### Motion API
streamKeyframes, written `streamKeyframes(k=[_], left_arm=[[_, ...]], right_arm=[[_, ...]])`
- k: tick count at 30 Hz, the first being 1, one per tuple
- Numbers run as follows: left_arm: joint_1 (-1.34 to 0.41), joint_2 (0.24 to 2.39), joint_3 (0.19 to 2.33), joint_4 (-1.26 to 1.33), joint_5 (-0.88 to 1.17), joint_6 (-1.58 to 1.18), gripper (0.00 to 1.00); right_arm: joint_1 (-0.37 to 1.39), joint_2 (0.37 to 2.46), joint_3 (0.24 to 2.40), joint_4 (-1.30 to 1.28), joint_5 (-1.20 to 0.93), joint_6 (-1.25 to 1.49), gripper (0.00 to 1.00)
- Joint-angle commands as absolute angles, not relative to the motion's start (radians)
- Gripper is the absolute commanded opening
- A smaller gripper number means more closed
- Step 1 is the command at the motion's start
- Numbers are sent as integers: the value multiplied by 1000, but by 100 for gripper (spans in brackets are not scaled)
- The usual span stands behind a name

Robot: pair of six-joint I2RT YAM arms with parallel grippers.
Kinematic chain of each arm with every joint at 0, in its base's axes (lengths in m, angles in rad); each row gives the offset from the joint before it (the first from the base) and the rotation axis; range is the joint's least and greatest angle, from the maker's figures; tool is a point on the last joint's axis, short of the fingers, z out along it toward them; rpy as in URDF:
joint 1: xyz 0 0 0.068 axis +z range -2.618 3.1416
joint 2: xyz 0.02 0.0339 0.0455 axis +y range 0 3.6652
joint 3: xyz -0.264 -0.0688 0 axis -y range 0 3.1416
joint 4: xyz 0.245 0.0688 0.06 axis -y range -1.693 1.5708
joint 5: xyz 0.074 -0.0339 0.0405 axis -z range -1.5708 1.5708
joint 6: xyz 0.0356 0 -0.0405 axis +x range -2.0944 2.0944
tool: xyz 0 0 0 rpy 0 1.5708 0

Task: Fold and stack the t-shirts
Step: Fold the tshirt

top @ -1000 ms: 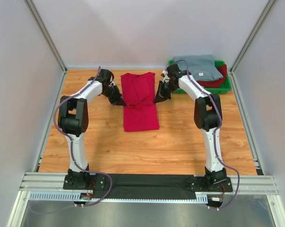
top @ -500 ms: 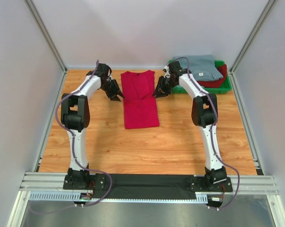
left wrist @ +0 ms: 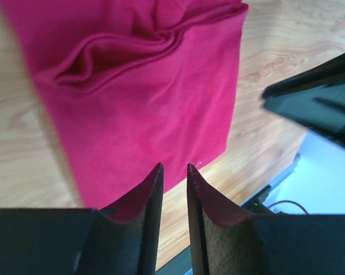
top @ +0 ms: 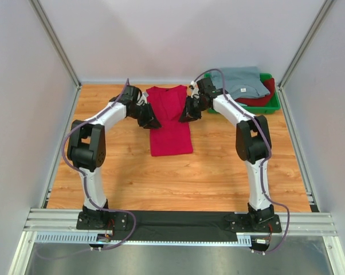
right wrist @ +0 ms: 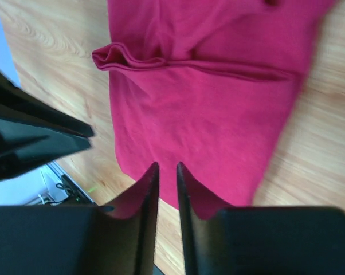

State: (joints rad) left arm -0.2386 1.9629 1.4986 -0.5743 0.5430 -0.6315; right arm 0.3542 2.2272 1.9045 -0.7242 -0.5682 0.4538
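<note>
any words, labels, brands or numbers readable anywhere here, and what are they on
No text can be read in any view.
Small white tag on the grey-blue t-shirt in the green tray: too small to read.
Crimson t-shirt: plain, no print visible.

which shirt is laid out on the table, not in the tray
The bright red shirt, spread on the wooden table; the grey-blue shirt and dark red shirt lie stacked in the green tray.
</note>
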Motion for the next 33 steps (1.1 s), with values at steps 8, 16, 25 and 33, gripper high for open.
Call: streamKeyframes(k=[8,16,25,33], left_arm=[[-206,2213,1703,-482,614,-635,29],[-186,2263,1849,-675,614,-492,37],[-187,1814,1457,-672,561,-460,43],[-198,1520,849,-271,701,-627,34]], right_arm=[[354,2448,2098,-641,-578,495,10],[313,2498,2233,-831,-476,356,11],[330,2159,1932,-891,-440,344,36],[331,1885,1404,-620,-597,356,43]])
